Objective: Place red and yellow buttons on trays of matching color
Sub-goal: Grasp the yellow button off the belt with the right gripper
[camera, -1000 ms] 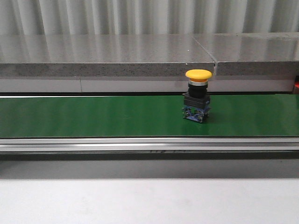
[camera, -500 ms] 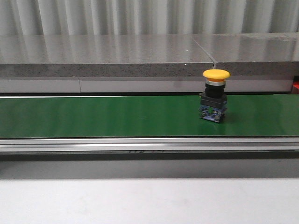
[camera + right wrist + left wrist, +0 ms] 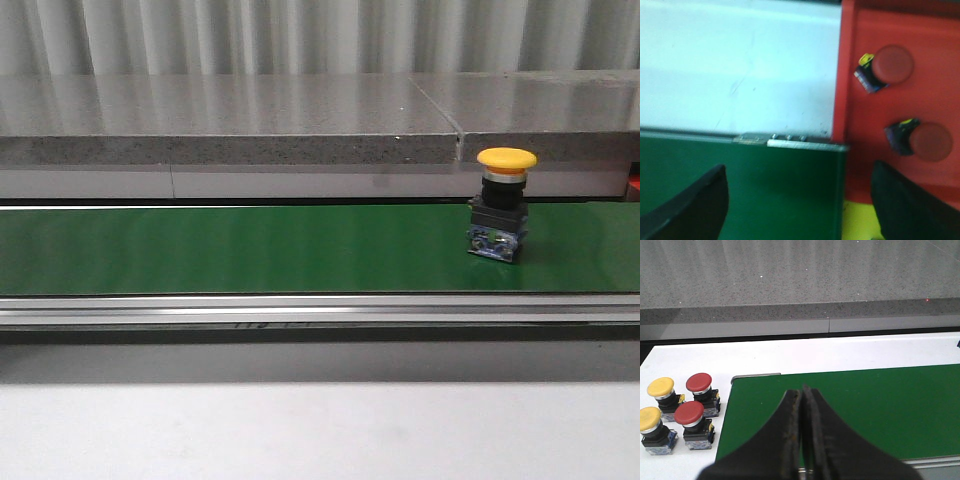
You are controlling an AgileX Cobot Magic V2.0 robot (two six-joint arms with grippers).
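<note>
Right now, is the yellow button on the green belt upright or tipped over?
Upright. In the front view the yellow button stands on its blue base on the green belt, its yellow cap level on top.

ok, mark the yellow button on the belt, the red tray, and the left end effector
yellow button (image 3: pixel 506 158): front view, on its yellow cap.
red tray (image 3: pixel 875 117): right wrist view, on bare floor between the two red buttons.
left end effector (image 3: pixel 802 399): left wrist view, where the closed fingertips meet.
</note>
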